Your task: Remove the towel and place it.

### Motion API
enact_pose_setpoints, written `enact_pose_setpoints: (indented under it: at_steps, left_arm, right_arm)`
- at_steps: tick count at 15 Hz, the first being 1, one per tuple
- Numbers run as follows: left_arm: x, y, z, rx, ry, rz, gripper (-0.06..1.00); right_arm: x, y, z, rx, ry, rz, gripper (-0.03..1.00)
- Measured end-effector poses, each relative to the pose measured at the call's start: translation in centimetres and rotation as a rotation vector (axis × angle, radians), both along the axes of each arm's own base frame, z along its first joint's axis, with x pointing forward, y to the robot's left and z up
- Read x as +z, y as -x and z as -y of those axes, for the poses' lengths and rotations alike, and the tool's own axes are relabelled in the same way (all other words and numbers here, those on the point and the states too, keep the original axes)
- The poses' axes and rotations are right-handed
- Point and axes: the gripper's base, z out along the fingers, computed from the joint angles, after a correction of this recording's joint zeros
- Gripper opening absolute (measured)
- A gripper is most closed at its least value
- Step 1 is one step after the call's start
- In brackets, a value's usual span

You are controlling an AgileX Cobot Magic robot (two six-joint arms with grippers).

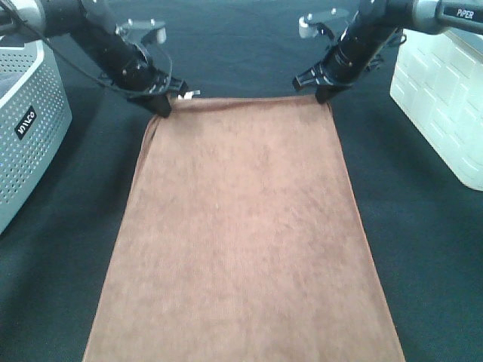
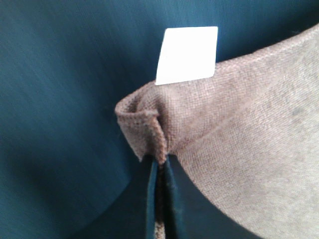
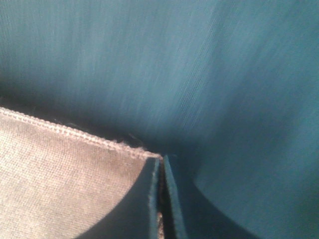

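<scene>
Two grippers, left gripper [image 1: 161, 102] and right gripper [image 1: 323, 92], each pinch a far corner of the towel [image 1: 241, 241] (white tag [image 2: 187, 55] by left).

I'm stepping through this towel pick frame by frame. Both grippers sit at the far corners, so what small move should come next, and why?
Probably lift both arms together a little. The left gripper and right gripper each look shut on a far corner of the towel; both wrist views show cloth pinched between closed fingers. The rest lies flat on the black table cloth, so an even lift would keep that edge level.
</scene>
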Motion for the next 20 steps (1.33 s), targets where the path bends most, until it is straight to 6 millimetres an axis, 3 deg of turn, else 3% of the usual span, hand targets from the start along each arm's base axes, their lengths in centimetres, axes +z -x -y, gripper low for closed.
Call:
enact_pose_setpoints:
  at_steps: [2,9,20]
  left_arm:
    - [1.7,-1.1,0.0,0.019,0.01,0.125,0.01]
    - [2.8,-2.8,-0.2,0.072,0.016,0.348,0.01]
    - [-1.5,-4.4,-0.6,0.123,0.019,0.443,0.01]
  right_arm:
    - [0.8,-0.9,-0.1,-0.002,-0.011,0.106,0.0]
    - [1.8,-2.7,-0.3,-0.018,-0.053,0.343,0.0]
    - [-1.1,-3.9,-0.4,-0.032,-0.08,0.444,0.0]
